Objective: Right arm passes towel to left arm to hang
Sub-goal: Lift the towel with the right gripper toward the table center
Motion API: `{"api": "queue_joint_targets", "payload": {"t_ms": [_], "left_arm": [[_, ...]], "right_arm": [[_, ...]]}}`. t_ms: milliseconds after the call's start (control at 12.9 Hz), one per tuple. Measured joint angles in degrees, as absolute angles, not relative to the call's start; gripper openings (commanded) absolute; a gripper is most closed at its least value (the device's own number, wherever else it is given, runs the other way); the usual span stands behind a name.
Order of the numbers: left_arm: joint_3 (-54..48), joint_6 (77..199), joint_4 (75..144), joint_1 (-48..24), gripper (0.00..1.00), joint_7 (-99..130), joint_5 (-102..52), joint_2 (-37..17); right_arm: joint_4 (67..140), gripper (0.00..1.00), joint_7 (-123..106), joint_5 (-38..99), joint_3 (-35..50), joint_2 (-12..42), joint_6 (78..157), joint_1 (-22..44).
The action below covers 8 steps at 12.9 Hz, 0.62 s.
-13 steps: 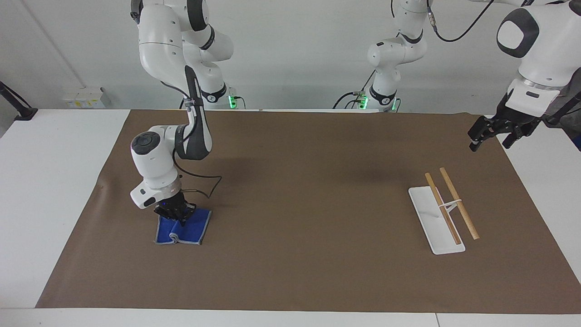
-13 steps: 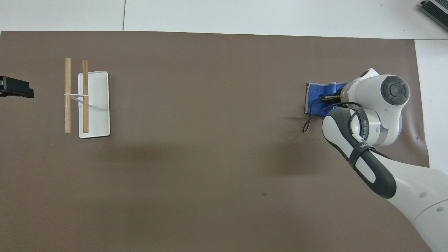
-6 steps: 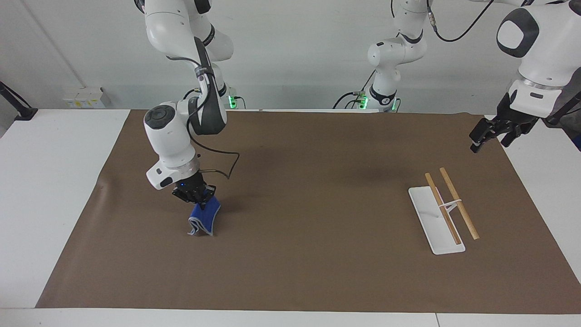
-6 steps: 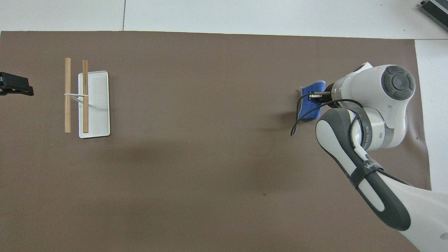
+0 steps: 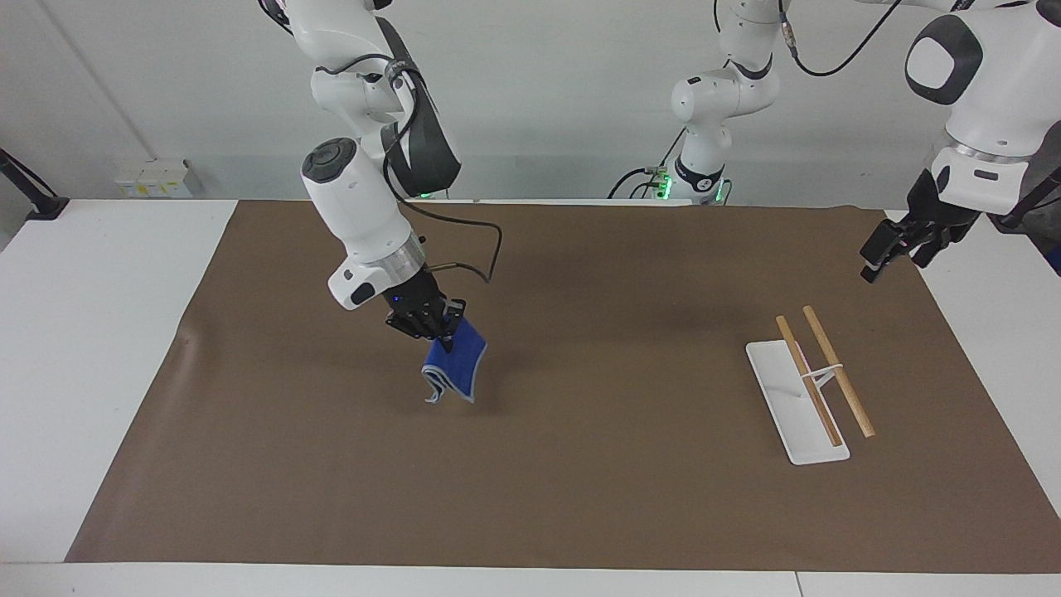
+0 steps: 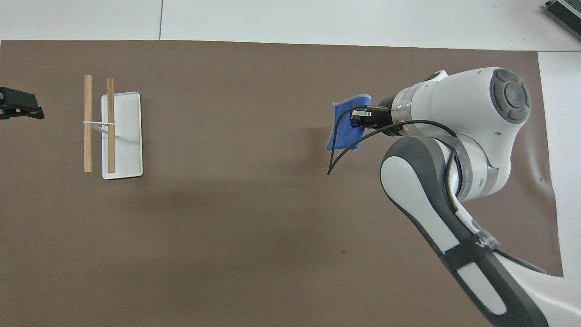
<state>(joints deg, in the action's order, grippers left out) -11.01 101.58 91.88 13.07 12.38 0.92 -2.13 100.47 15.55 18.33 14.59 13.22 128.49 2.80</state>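
Brown mat [image 5: 580, 464] is covering the white table [image 5: 83, 332]; right gripper [image 5: 427, 325] is clenching the towel [image 5: 454, 363], dangling clear above the mat; left gripper [image 5: 899, 245], jaws released, is waiting over the mat's edge; rack [image 5: 808, 390] is standing well apart, path between unobstructed.

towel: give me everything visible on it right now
The towel is a small royal-blue cloth with thin pale grey edging, soft and folded over on itself. It hangs clear of the brown mat, pinched at its top by the shut right gripper. Nothing else touches it.
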Motion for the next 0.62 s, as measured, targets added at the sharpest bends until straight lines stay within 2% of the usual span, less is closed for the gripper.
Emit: {"api": "queue_joint_targets", "payload": {"t_ms": [309,618], "left_arm": [[-10.7,101.6,91.9,13.1,1.00,12.4,0.9,-2.1],[-11.0,101.6,91.9,13.0,1.00,12.5,0.9,-2.0]], "right_arm": [[98.9,0.00,15.7,33.9,18.2,13.4,130.9,3.7],[98.7,0.00,22.3,41.2,18.7,13.5,137.2,9.0]]}}
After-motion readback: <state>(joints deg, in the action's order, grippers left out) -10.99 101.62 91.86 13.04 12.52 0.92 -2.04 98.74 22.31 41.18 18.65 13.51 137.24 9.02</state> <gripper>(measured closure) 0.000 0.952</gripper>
